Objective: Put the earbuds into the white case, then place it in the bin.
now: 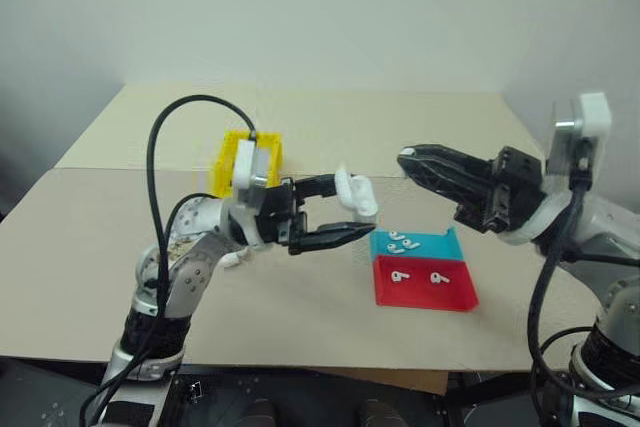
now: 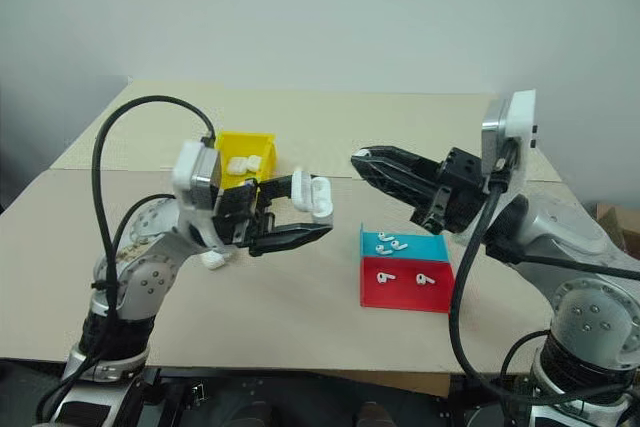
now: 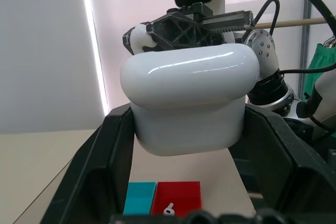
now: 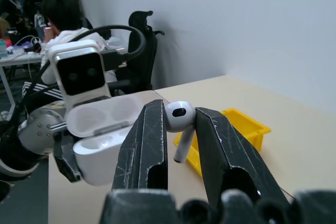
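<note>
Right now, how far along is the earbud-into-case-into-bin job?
Done: some small glossy white cases already lie in the bright yellow plastic bin.
In hand: the left gripper holds an open white flip-lid case above the table; the right gripper pinches a tiny white stemmed earbud close by it.
Left: seat the earbud, close the lid, bin the case. More earbuds wait on the blue-and-red tray.

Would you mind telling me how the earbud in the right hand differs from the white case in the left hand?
The earbud is tiny, a round head on a short stem, while the white case is far larger, a rounded box. The earbud is pinched between the right hand's fingertips with its stem hanging down; the case sits between the left hand's wider-set fingers with its lid flipped open. Both are glossy white plastic and held above the table.
</note>
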You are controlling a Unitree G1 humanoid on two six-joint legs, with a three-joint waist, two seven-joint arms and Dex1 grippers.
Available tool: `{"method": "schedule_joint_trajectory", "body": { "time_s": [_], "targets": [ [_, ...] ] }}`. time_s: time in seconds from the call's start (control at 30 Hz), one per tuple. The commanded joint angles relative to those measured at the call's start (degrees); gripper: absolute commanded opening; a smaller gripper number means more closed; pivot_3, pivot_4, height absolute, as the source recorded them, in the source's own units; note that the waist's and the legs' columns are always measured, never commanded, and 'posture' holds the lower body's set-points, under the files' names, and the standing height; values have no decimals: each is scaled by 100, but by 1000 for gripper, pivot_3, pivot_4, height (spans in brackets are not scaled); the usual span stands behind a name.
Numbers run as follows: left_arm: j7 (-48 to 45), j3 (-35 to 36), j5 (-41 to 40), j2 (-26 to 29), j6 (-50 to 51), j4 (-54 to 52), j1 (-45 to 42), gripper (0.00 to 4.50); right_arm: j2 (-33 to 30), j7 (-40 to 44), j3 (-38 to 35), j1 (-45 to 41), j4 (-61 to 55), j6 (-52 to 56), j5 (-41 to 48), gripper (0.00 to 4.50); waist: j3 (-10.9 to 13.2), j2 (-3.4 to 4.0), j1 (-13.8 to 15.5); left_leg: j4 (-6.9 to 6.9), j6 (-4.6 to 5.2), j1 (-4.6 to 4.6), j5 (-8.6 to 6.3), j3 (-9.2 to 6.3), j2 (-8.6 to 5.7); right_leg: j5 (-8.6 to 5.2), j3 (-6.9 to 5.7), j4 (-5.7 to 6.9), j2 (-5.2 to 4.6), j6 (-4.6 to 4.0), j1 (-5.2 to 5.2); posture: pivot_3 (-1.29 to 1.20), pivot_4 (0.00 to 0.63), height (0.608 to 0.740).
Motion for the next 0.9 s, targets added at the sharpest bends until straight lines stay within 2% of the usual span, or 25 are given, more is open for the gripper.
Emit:
{"method": "schedule_joint_trajectory", "body": {
  "time_s": [0.03,0.23,0.47,0.9],
  "targets": [
    [-28,-14,-74,-27,8,-44,-111,2817,-83,-366,152,-112,-196,-233,408,626,0,0,-33,0,0,1,0,0,0,0,1,0,0,0,0,0,150,740],
    [-83,-39,-81,-31,3,-38,-126,2817,-143,-703,545,-198,-262,-502,533,626,0,0,-31,-1,0,0,0,-2,0,0,0,0,1,0,-1,0,150,740],
    [-148,-24,-88,-26,-22,-35,-146,2817,-301,-769,965,-114,-159,-732,103,626,0,0,-23,-2,0,-2,0,-2,0,0,-1,-6,0,0,-1,0,150,740],
    [-215,24,-22,-94,-190,85,-193,2817,-524,-488,1228,-29,-83,-1004,-176,626,0,0,-13,-3,0,-4,0,-2,0,0,-2,-9,0,0,-2,0,150,740]
  ]
}}
